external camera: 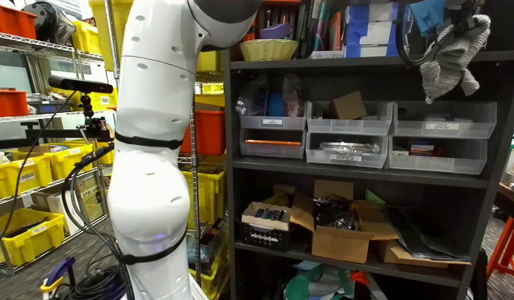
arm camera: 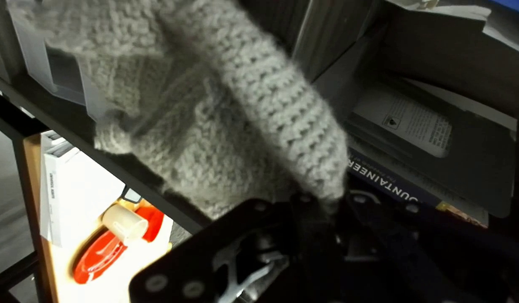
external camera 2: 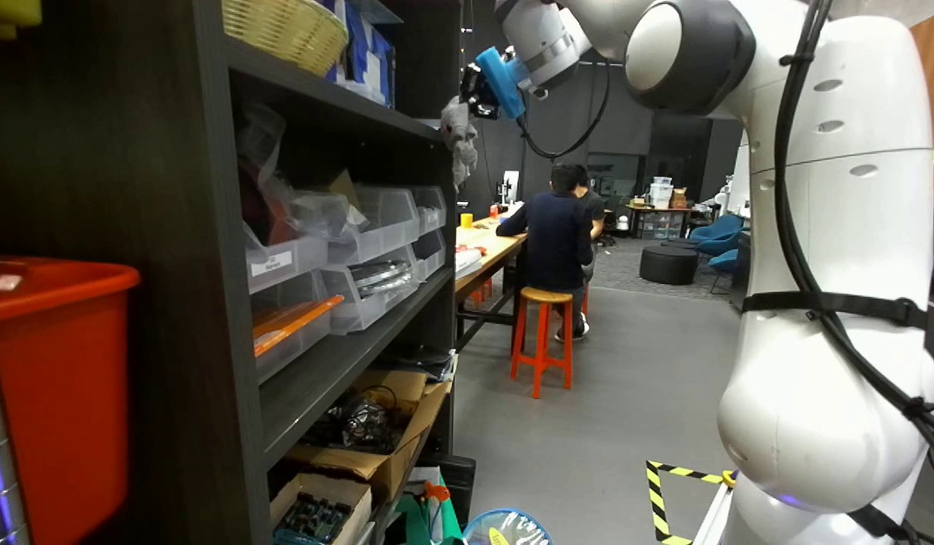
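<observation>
A pale grey knitted cloth (external camera: 448, 62) hangs before the dark bookcase (external camera: 357, 173), beside its upper board (external camera: 357, 63); whether they touch, I can't tell from here. It is bunched narrow, its long axis slanting downward from the gripped upper end, with loose, pointed tips aimed at the floor. The black gripper (arm camera: 329, 206) is clenched on the knit near that end alone, which is likely why the rest droops freely. Lower down, clear plastic bins (external camera: 411, 130) stand in two tiers, labels (external camera: 442, 126) facing out, presumably for easy reading. Outermost, the white robot arm (external camera: 150, 200) arches up and over, likely to let the cloth's whole length dangle.
</observation>
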### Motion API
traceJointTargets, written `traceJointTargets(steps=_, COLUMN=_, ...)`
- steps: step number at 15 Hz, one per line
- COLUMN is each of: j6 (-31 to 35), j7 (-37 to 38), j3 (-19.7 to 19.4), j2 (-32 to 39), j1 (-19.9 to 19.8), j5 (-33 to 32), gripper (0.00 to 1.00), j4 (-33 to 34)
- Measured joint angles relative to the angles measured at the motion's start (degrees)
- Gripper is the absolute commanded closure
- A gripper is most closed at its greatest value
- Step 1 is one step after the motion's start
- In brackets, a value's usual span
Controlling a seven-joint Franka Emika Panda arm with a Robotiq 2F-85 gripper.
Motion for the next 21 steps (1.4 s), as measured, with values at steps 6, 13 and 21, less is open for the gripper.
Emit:
traceJointTargets(steps=6, j6=1.22, j7=-3.32, j3=0.11, j2=-0.44, j1=1.34, j5=-0.29, gripper=0.97, j4=-2.28)
traceJointTargets(steps=13, j6=4.75, j7=-11.04, j3=1.42, j2=-4.76, j1=4.01, j5=-0.27, gripper=0.97, j4=-9.65)
traceJointTargets(steps=21, j6=9.46, j7=-19.63, j3=3.79, j2=-13.23, j1=6.44, j5=-0.22, gripper=0.97, j4=-20.69)
